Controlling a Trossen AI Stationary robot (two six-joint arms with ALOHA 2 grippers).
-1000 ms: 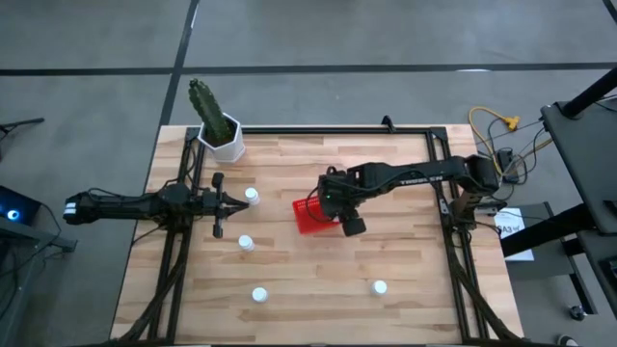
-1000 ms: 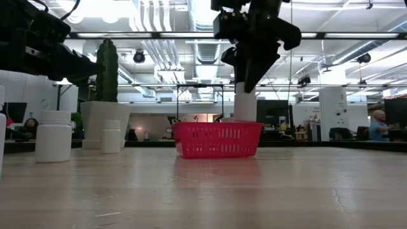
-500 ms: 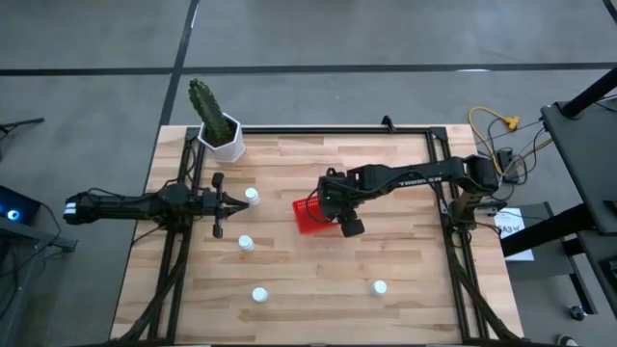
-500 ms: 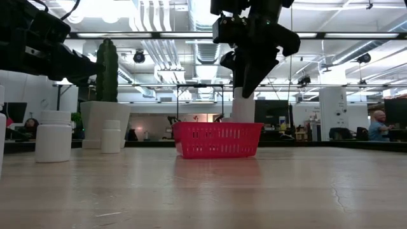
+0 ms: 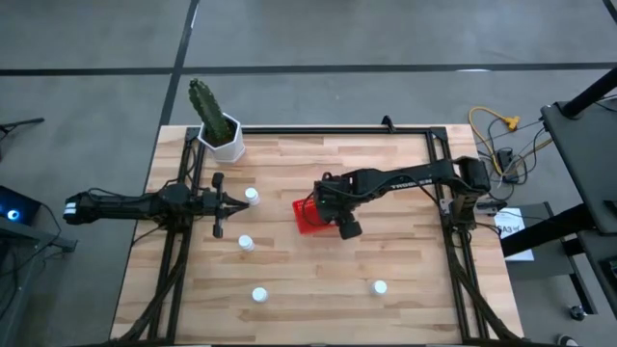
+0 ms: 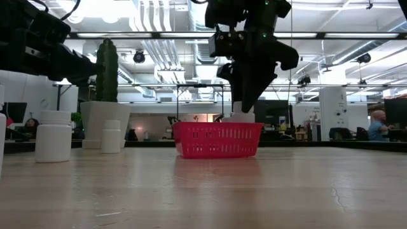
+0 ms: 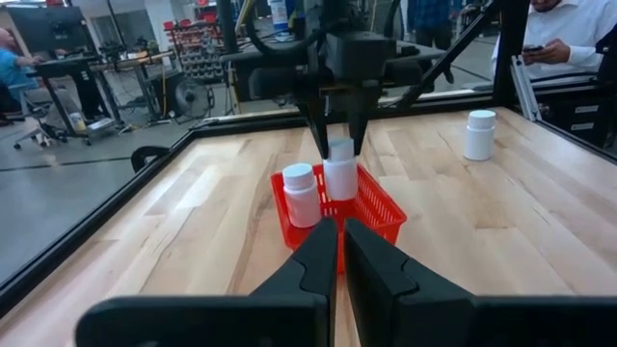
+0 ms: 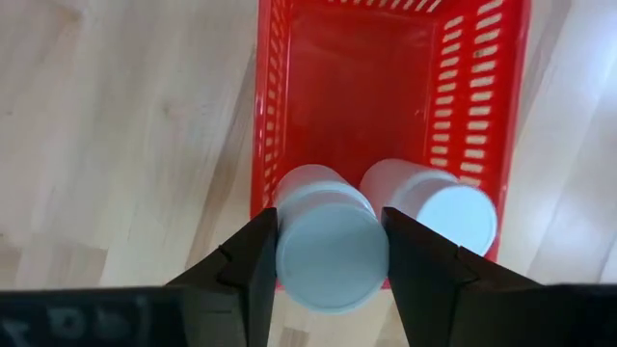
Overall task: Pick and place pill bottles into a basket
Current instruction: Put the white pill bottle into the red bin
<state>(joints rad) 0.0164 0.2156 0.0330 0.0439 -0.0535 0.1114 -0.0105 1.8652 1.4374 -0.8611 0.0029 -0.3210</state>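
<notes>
Over the last second the right gripper [image 8: 331, 253] has come down toward the basket [image 5: 306, 216]: in the low view the bottle it carries hung clear above the red rim, and now only its cap end shows just over that rim. That gripper's 2 fingers are partly spread and clamped on the sides of this held bottle [image 8: 329, 241], which hangs upright over one end of the basket, right beside 1 bottle already inside [image 8: 436, 204]. The left wrist view confirms it: the carried bottle is low inside the red mesh walls, next to the standing one. From here it reads as the end of a placing step; whether the bottom of the bottle touches the basket floor cannot be told from these views. If the drop succeeds, that makes 2 bottles in the basket. 4 loose bottles [image 5: 252, 196] are on the table: 1 near the tip of the left gripper [image 5: 224, 202], 1 just nearer the front edge from it, and 2 more along the front of the table, well apart. The left gripper is fully closed on nothing and has stayed where it was on the left side of the table, beside the cactus pot [image 5: 225, 137] corner. The next release calls for the fingers to part without tipping the neighbour.
</notes>
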